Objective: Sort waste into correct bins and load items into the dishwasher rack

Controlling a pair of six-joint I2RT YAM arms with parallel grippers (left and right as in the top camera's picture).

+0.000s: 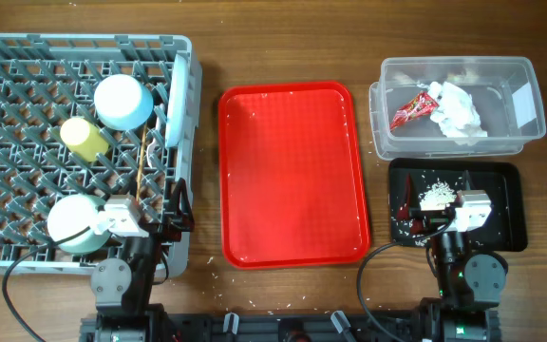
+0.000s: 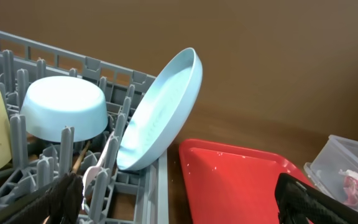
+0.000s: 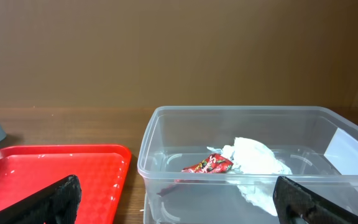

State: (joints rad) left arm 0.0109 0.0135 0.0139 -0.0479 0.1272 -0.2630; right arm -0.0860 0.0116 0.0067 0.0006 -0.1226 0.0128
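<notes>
Grey plastic dishwasher rack (image 1: 65,41), far left on the wooden tabletop (image 1: 283,38), holds a small yellow cup (image 1: 84,138), two pale blue-green bowls (image 1: 123,101) (image 1: 72,223), thin wooden chopsticks (image 1: 141,171) and a round pale blue plate (image 2: 160,112) propped on edge by its right wall. Red snack wrapper (image 1: 411,109) and crumpled white tissue (image 1: 456,109) lie in the clear plastic tub (image 1: 530,71); pale rice scraps (image 1: 435,195) sit in the shallow black tray (image 1: 511,204). Left arm's fingers (image 2: 64,196) and right arm's fingers (image 3: 61,196) are spread wide, holding nothing. Sorting looks all but finished; any next move calls for clearing stray white specks (image 2: 219,168) off the large red tray (image 1: 292,171).
</notes>
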